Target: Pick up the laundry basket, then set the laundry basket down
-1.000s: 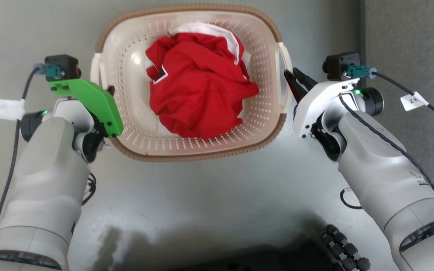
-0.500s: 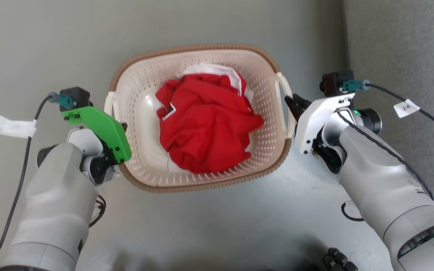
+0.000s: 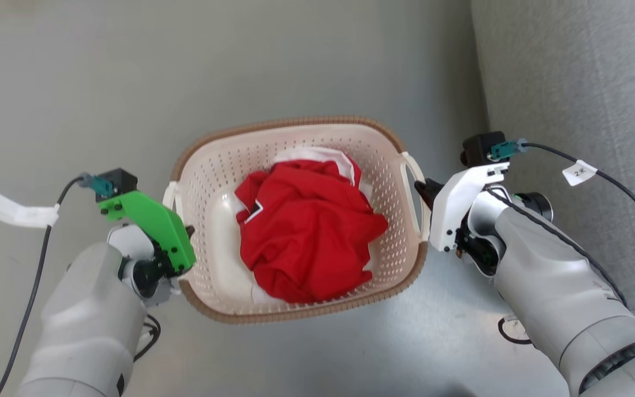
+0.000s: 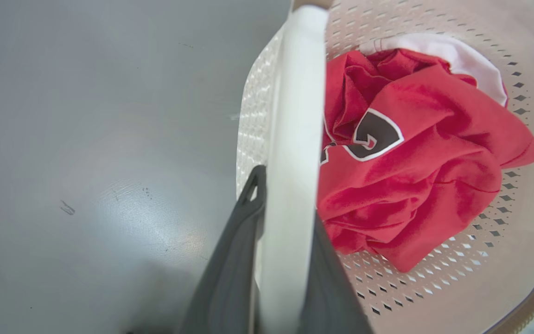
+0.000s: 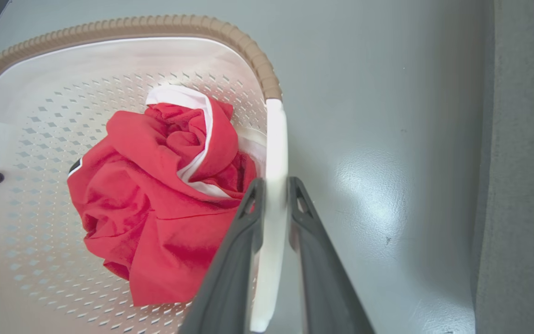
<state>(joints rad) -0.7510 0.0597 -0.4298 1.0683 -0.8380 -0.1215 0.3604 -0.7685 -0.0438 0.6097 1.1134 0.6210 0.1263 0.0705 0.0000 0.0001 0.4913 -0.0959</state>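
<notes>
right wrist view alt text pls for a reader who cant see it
The right hand grips the white side handle of the laundry basket, one dark finger on each side of it. A crumpled red garment with white trim lies in the basket, and grey floor shows to the right.

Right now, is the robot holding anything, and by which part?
The basket, by its two white side handles: the left fingers pinch the left handle, the right fingers the right handle.
</notes>
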